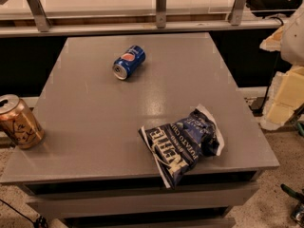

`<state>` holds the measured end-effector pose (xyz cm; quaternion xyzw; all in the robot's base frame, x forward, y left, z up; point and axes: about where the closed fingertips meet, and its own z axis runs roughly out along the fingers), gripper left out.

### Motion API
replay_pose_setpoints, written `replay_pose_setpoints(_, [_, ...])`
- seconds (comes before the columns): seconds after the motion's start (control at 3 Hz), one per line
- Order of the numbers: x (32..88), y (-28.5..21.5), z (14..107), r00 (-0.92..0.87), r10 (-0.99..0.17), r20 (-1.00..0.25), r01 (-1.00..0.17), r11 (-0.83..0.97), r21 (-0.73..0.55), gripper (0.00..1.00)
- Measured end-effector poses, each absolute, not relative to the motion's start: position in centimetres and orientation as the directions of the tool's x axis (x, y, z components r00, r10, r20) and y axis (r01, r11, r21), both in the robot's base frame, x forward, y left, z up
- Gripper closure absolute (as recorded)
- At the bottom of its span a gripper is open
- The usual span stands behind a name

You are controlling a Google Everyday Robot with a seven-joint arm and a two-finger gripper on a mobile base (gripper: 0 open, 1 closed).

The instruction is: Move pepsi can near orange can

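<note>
The pepsi can [128, 61], blue with a round logo, lies on its side on the far middle of the grey table [95, 141], silver end facing front-left. The orange can [20, 121] stands upright at the table's left front edge, tilted a little. My gripper [285, 96] shows as pale cream parts at the right edge of the view, off the table's right side and far from both cans. It holds nothing that I can see.
A dark blue crinkled chip bag [183, 144] lies on the table's front right, overhanging the front edge. A railing with metal posts [161, 6] runs behind the table. Cables lie on the floor at the right [292, 194].
</note>
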<state>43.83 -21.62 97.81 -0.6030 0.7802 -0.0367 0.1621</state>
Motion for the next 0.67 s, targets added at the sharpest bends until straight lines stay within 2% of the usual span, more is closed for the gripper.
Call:
replay_pose_setpoints(0.33, [43.9, -21.4, 98.0, -0.210, -0.953, -0.217, -0.928, 0.264, -0.263, 0.00])
replay_pose_setpoints(0.67, [46.8, -19.4, 98.5, -0.095, -0.963, -0.251, -0.937, 0.171, -0.305, 0.00])
